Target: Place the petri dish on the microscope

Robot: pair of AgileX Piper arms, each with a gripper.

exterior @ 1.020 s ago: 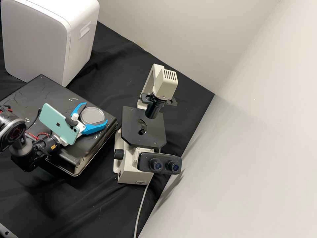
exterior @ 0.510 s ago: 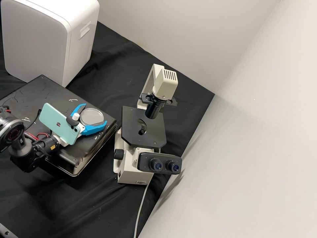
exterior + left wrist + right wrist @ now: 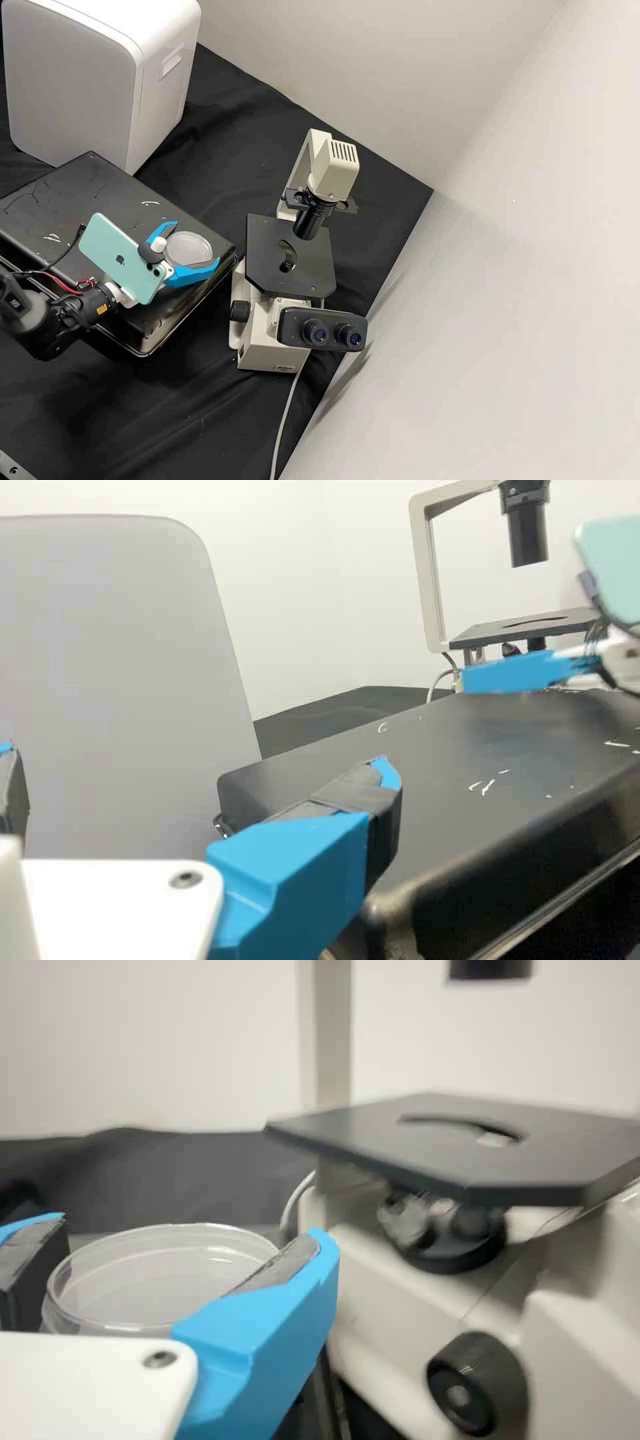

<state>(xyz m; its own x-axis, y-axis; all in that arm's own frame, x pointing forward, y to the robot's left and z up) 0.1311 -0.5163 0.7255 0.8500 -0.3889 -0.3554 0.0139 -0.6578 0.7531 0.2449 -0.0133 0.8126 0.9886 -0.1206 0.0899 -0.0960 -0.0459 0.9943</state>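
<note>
Both fingers (image 3: pixel 265 1330) of the right gripper (image 3: pixel 193 241) are pressed against the petri dish (image 3: pixel 150 1275), its near side hidden; the left gripper (image 3: pixel 195 768) is held wide, one finger cut off.

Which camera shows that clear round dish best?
The right wrist view: the clear round petri dish sits close-up between the right hand's blue fingers. The high view shows it small, from above; in the left wrist view it is too distant to tell.
</note>
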